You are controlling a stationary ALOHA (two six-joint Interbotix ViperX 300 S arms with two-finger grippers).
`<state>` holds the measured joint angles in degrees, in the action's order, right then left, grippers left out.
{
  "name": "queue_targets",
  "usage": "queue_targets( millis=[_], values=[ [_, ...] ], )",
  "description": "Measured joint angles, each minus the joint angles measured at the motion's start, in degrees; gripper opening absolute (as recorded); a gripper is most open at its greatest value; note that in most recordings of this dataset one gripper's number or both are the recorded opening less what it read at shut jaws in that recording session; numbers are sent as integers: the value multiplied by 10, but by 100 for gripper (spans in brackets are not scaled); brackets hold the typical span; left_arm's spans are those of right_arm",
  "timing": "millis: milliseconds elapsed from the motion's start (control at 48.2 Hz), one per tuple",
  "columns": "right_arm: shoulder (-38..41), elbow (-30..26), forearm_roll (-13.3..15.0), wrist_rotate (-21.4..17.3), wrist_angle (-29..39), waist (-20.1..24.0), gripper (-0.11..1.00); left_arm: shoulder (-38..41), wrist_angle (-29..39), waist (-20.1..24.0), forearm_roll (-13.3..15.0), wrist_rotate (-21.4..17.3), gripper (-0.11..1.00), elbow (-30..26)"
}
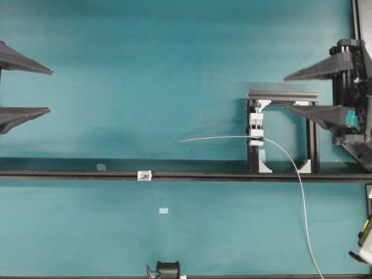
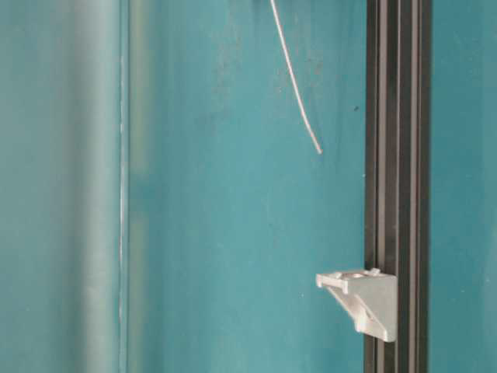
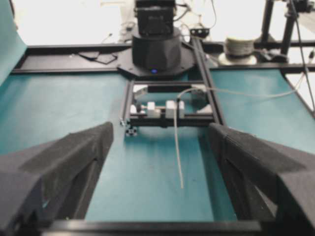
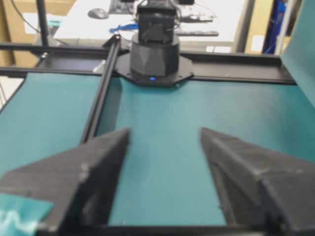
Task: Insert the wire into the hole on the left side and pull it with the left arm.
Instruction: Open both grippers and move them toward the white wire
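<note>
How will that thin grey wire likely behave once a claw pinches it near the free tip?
The wire probably stays fairly stiff near its straight tip, which juts unsupported past the white clamp. Behind the clamp it droops in a curve, so that part likely flops. Being so thin, it may slip.

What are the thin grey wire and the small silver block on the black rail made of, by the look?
Thin pale grey wire: likely metal or a coated strand; it holds a smooth springy curve, matte.
Small silver block: apparently cast or machined metal, dull silvery faces with sharp edges.
Black rail: probably anodised aluminium extrusion, going by its lengthwise grooves.
</note>
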<state>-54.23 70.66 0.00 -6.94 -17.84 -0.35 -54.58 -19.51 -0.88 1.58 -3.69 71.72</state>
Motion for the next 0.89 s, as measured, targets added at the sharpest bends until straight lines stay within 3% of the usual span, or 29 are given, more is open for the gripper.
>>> queue_targets(
  millis=[519,893],
  values=[
    [69,-3,0,-29,0,-7,74,21,0,0,3,-1,65,7],
    [131,-20,0,-31,0,-8,74,90,0,0,4,1,65,7]
  ],
)
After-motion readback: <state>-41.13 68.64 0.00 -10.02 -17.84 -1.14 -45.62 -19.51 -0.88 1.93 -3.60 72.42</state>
